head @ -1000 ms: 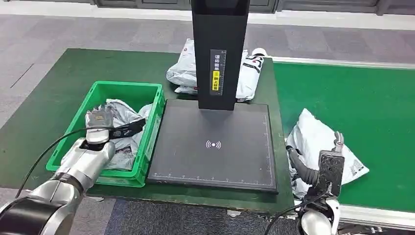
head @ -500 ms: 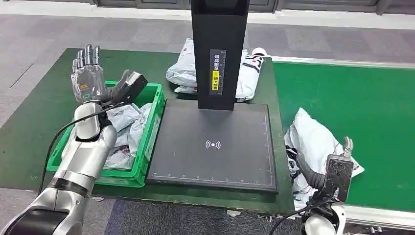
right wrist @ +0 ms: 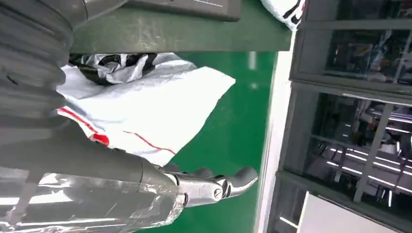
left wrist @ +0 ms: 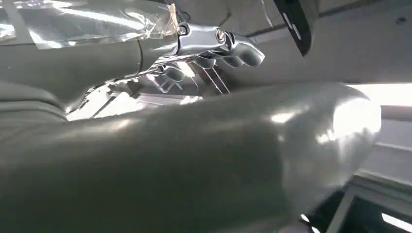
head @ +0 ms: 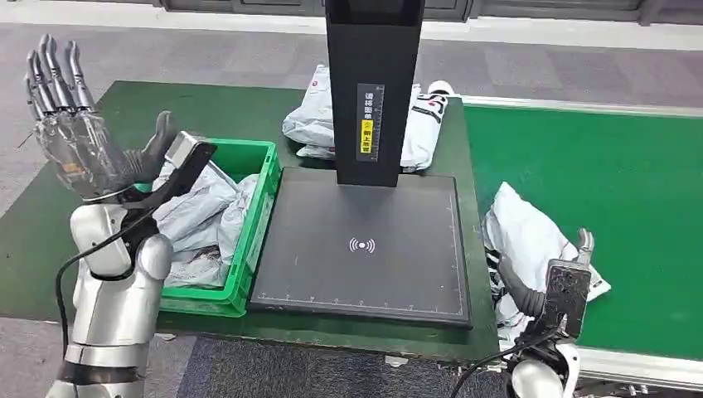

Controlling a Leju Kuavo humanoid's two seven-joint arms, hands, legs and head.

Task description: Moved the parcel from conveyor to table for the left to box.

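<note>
A white parcel (head: pixel 530 236) with red and black print lies on the green conveyor (head: pixel 613 174), at its edge beside the table; the right wrist view shows the white parcel (right wrist: pixel 145 109) too. My right hand (head: pixel 564 286) sits at the parcel's near edge, its thumb reaching over the plastic and its fingers (right wrist: pixel 214 184) stretched out, not closed on it. My left hand (head: pixel 70 137) is raised high over the table's left side, fingers spread and empty, above and left of the green box (head: pixel 257 207). Grey parcels (head: pixel 199 215) lie in that box.
A black scanner plate (head: pixel 365 245) with a tall black column (head: pixel 371 91) fills the middle of the dark green table (head: pixel 75 207). More white parcels (head: pixel 423 124) are piled behind the column. Grey floor lies beyond the table.
My left hand has lifted out of the green box, empty, going up and to the left with its fingers spreading. My right hand has shifted a little at the parcel's edge.
</note>
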